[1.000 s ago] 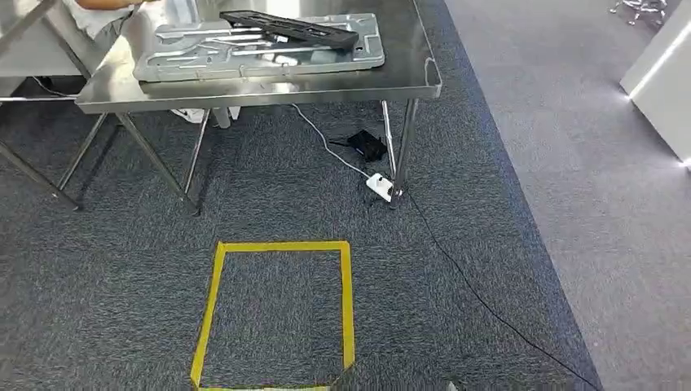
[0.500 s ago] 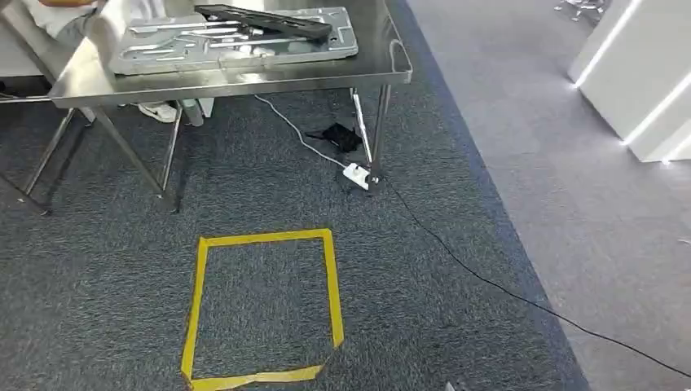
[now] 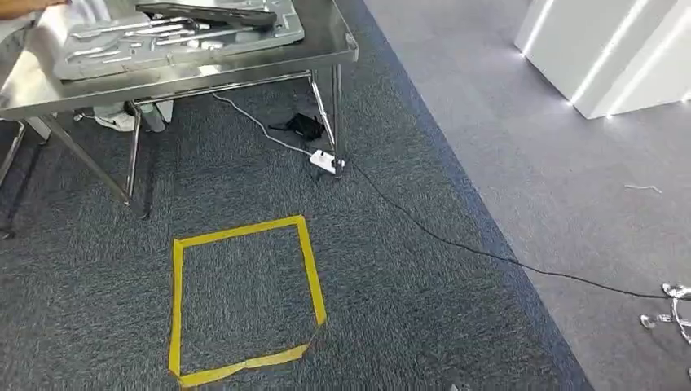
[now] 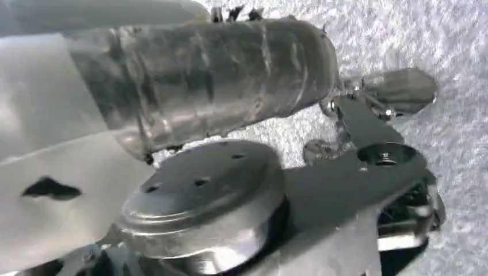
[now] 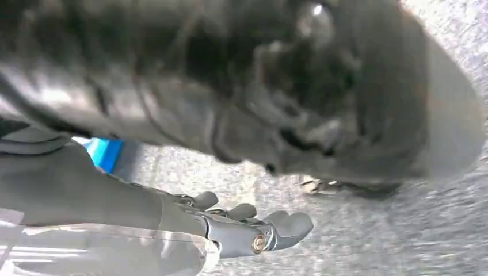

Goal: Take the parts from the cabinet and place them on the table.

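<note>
The right hand [image 5: 253,227] hangs over the carpet with its fingers gently curled and apart, holding nothing. The left hand [image 4: 368,155], also above carpet, is open and empty. Far from both, the parts [image 3: 175,32] lie on the table [image 3: 326,50].

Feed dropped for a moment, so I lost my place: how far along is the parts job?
Done: a grey metal panel with a black strip on it lies on the steel table. In hand: the right hand hangs over the carpet holding nothing; the left hand is open and empty. Left: probably another fetch, though these views cannot confirm more parts remain.
</note>
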Controlling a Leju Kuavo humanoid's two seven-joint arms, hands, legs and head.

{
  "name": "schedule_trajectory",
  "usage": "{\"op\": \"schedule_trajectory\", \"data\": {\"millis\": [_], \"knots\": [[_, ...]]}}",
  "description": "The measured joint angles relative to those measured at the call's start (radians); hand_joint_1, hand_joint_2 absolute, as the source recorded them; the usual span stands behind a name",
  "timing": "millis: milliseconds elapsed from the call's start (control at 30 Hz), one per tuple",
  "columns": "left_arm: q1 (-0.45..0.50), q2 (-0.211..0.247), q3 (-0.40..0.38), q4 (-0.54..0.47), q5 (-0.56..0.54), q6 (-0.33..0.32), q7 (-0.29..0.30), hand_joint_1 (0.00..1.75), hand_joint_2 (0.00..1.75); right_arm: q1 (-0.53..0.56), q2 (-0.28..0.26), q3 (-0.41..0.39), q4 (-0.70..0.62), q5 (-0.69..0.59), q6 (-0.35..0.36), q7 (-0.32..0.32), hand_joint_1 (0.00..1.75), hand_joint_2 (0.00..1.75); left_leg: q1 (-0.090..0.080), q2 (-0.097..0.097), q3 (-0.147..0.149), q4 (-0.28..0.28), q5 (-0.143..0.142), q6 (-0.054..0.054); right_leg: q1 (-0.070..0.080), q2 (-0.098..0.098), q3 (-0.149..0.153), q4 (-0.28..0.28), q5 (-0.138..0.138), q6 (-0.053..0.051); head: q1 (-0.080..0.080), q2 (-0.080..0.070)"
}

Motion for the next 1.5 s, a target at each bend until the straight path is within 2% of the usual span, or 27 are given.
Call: {"op": "schedule_trajectory", "data": {"millis": [67,133,167,233,300,400,433,467,500,567,600,633,700,767,800,933,967,1033,1100,1133,1200,1267,1300,1333,1400,1467,1500], "knots": [[0.004,0.0,0.0,0.0,0.0,0.0,0.0,0.0,0.0,-0.003,0.0,0.0,0.0,-0.001,0.0,0.0,0.0,0.0,0.003,-0.017,-0.035,0.141,-0.101,-0.002,0.002,0.02,-0.029,0.002,0.021,-0.005,0.0,0.0],[0.004,0.0,-0.001,0.0,0.0,0.0,0.0,0.0,0.0,-0.004,-0.001,0.0,0.0,-0.001,0.0,0.0,0.0,0.0,0.005,-0.018,-0.036,0.216,-0.106,-0.002,0.002,0.04,-0.053,0.007,0.043,-0.003,0.0,0.0],[0.003,0.0,-0.001,0.0,0.0,0.0,0.0,0.0,0.0,-0.003,-0.001,-0.001,0.0,-0.001,0.0,0.0,0.0,0.0,0.006,-0.018,-0.009,0.194,-0.07,-0.001,0.002,0.051,-0.071,0.01,0.053,-0.001,-0.001,0.0],[0.001,0.0,-0.001,0.0,0.0,0.001,0.0,0.0,0.0,-0.002,-0.001,-0.001,0.0,-0.002,0.0,0.0,0.0,0.0,0.01,-0.032,0.093,0.053,0.006,0.001,-0.002,0.074,-0.098,0.019,0.07,0.008,0.0,0.0],[0.001,0.0,-0.001,0.0,0.0,0.002,0.0,0.0,0.0,-0.004,-0.001,-0.002,0.0,-0.002,0.0,0.0,0.0,0.0,0.009,-0.097,0.187,-0.091,-0.016,0.006,-0.001,0.09,-0.118,0.029,0.083,0.022,-0.001,0.0],[-0.003,0.0,-0.002,0.0,-0.003,0.004,0.001,0.0,0.0,-0.003,-0.001,-0.004,0.0,-0.003,0.0,0.0,0.0,0.0,0.004,-0.081,0.177,-0.1,-0.02,0.013,-0.005,0.114,-0.133,0.023,0.115,0.042,0.001,0.0],[-0.002,0.0,-0.002,0.0,-0.007,0.008,0.001,0.0,0.0,0.002,-0.002,-0.005,0.001,-0.003,0.0,0.0,0.0,0.0,0.01,-0.068,0.161,-0.109,-0.008,0.023,0.002,0.126,-0.137,0.022,0.124,0.052,0.001,0.0],[-0.004,-0.002,-0.003,0.0,-0.011,0.01,0.001,0.0,0.0,0.003,-0.005,-0.006,0.002,-0.003,-0.001,0.0,0.0,0.0,0.013,-0.047,0.161,-0.11,0.004,0.034,-0.004,0.113,-0.148,0.035,0.106,0.052,0.001,0.0],[-0.003,-0.002,-0.003,0.0,-0.013,0.01,0.0,0.0,0.0,0.002,-0.004,-0.006,0.002,-0.005,0.0,-0.001,0.0,0.0,0.012,-0.045,0.15,-0.112,0.012,0.041,0.0,0.08,-0.163,0.072,0.05,0.054,0.01,0.0],[-0.001,0.0,-0.003,0.0,-0.013,0.01,-0.001,0.0,0.0,0.001,-0.003,-0.006,0.002,-0.005,0.0,0.0,0.0,0.0,0.006,-0.02,0.127,-0.108,0.03,0.052,-0.001,0.046,-0.205,0.214,-0.065,0.056,0.021,0.0],[-0.001,0.001,-0.003,0.0,-0.013,0.01,-0.001,0.0,0.0,-0.001,-0.002,-0.006,0.002,-0.005,0.0,0.0,0.0,0.0,0.003,-0.005,0.111,-0.104,0.038,0.054,-0.002,0.038,-0.22,0.289,-0.095,0.058,0.02,0.0],[-0.001,0.001,-0.003,0.0,-0.013,0.01,-0.001,0.0,0.0,-0.001,-0.002,-0.006,0.002,-0.005,0.0,0.0,0.0,0.0,0.0,0.007,0.097,-0.1,0.046,0.055,-0.003,0.035,-0.217,0.326,-0.089,0.058,0.021,0.0],[-0.002,0.001,-0.003,0.0,-0.013,0.009,-0.002,0.0,0.0,-0.001,-0.003,-0.006,0.002,-0.005,0.0,0.0,0.0,0.0,-0.003,0.028,0.07,-0.089,0.057,0.053,-0.003,0.031,-0.157,0.282,-0.028,0.057,0.021,0.0],[-0.003,0.001,-0.003,0.0,-0.012,0.003,-0.003,0.0,0.0,-0.002,-0.003,-0.006,0.002,-0.005,0.0,0.0,0.0,0.0,-0.003,0.044,0.05,-0.078,0.066,0.048,0.001,0.002,-0.034,0.124,0.007,0.047,0.021,0.0],[-0.003,0.001,-0.003,0.0,-0.011,-0.001,-0.004,0.0,0.0,-0.005,-0.003,-0.006,0.002,-0.006,0.0,0.001,0.0,0.0,-0.005,0.052,0.044,-0.071,0.069,0.043,0.011,-0.038,0.018,0.043,-0.026,0.04,0.021,0.0],[-0.005,0.0,-0.003,0.0,-0.01,-0.002,-0.012,0.0,0.0,-0.005,-0.005,-0.006,0.002,-0.004,0.002,0.002,0.0,0.0,-0.003,0.089,0.041,-0.076,0.096,0.02,0.02,-0.013,0.002,-0.001,-0.009,0.013,0.021,0.0],[-0.005,0.0,-0.003,0.0,-0.008,0.0,-0.014,0.0,0.0,-0.003,-0.004,-0.006,0.002,-0.001,0.007,0.004,0.0,0.0,-0.002,0.073,0.035,-0.074,0.087,0.012,0.012,-0.008,-0.001,-0.007,0.005,0.005,0.023,0.0],[-0.001,0.001,-0.004,0.0,-0.003,0.001,-0.019,0.0,0.0,-0.004,-0.004,-0.006,0.002,0.002,0.012,0.008,0.0,0.0,0.0,0.003,0.009,0.008,-0.023,-0.001,0.01,0.006,-0.025,-0.008,0.026,-0.008,0.018,0.0],[0.003,0.001,-0.008,0.0,-0.002,0.002,-0.019,0.0,0.0,-0.007,-0.004,-0.006,0.002,0.002,0.012,0.008,0.0,0.0,0.005,-0.015,-0.02,0.147,-0.119,-0.004,0.012,0.027,-0.056,-0.006,0.049,-0.013,0.019,0.0],[0.003,0.001,-0.009,0.0,-0.002,0.003,-0.019,0.0,0.0,-0.008,-0.004,-0.006,0.002,0.002,0.012,0.008,0.0,0.0,0.005,-0.017,-0.022,0.188,-0.125,-0.005,0.012,0.037,-0.066,-0.004,0.061,-0.012,0.019,0.0],[0.001,0.001,-0.01,0.0,-0.002,0.003,-0.018,0.0,0.0,-0.006,-0.004,-0.006,0.002,0.002,0.012,0.008,0.0,0.0,0.007,-0.019,0.022,0.163,-0.063,-0.004,0.01,0.058,-0.104,0.005,0.085,-0.007,0.019,0.0],[0.0,0.002,-0.01,0.0,0.001,0.005,-0.015,0.0,0.0,-0.004,-0.004,-0.006,0.002,0.003,0.011,0.015,0.0,0.0,0.011,-0.041,0.135,0.009,0.001,-0.003,0.005,0.081,-0.137,0.016,0.103,0.004,0.018,0.0],[-0.001,0.001,-0.01,0.0,0.003,0.006,-0.012,0.0,0.0,-0.004,-0.004,-0.006,0.002,0.004,0.01,0.018,0.0,0.0,0.013,-0.084,0.182,-0.076,-0.034,0.0,0.004,0.089,-0.149,0.021,0.111,0.01,0.017,0.0],[0.001,0.001,-0.01,0.0,0.005,0.006,-0.011,0.0,0.0,-0.006,-0.004,-0.006,0.002,0.004,0.01,0.019,0.0,0.0,0.009,-0.094,0.212,-0.122,-0.043,0.006,0.007,0.098,-0.155,0.026,0.12,0.017,0.021,0.0],[0.0,0.001,-0.011,0.0,0.006,0.008,-0.01,0.0,0.0,-0.005,-0.004,-0.006,0.002,0.004,0.009,0.02,0.0,0.0,0.004,-0.078,0.193,-0.111,-0.039,0.012,0.005,0.112,-0.158,0.017,0.142,0.029,0.019,0.0],[0.0,-0.002,-0.011,0.0,0.006,0.009,0.001,0.0,0.0,0.004,-0.005,-0.006,0.005,0.005,0.001,0.036,0.0,0.0,0.011,-0.054,0.179,-0.117,-0.017,0.034,0.004,0.124,-0.166,0.013,0.156,0.042,0.02,0.0],[-0.002,-0.001,-0.011,0.0,0.007,0.009,0.008,0.0,0.0,0.003,-0.005,-0.006,0.005,0.005,-0.005,0.045,0.0,0.0,0.009,-0.041,0.169,-0.116,-0.006,0.042,0.005,0.086,-0.179,0.041,0.11,0.041,0.022,0.0]]}}
